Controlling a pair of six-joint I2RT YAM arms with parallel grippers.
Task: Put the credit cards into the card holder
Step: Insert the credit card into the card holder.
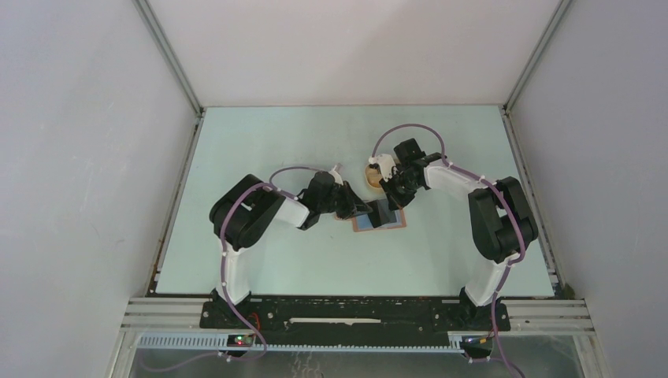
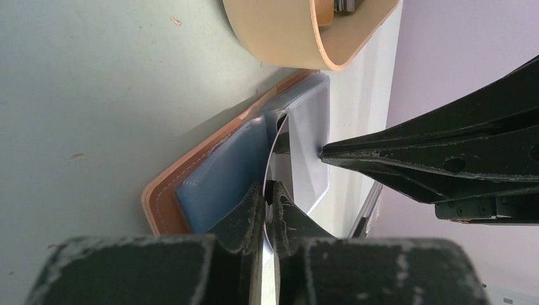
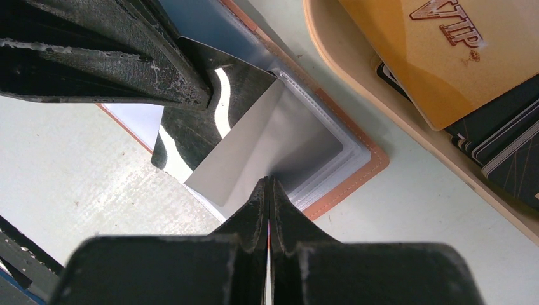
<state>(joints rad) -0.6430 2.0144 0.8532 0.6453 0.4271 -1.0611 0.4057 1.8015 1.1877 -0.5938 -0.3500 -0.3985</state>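
now my left pincer point(image 2: 271, 192) pinches the card point(image 2: 308, 146), long axis aimed into the holder point(image 2: 162, 200) pocket ahead; right pincer point(image 3: 268, 184) clenched, empty.

The card holder point(image 1: 380, 223) lies open and flat near the middle of the desk point(image 1: 260, 142), with the tray point(image 1: 369, 179) just behind it, near but not touching. One card point(image 3: 273, 140) stands partly inside a pocket on the half of the holder away from the left hand point(image 1: 356, 209). That hand reaches in from the holder's left with the card's free end between its fingers, while the tip of the right hand point(image 1: 396, 197), coming from behind and to the right, touches the holder's pocket. In the tray, a second card point(image 3: 438, 57) lies on top of other cards point(image 3: 502, 146).
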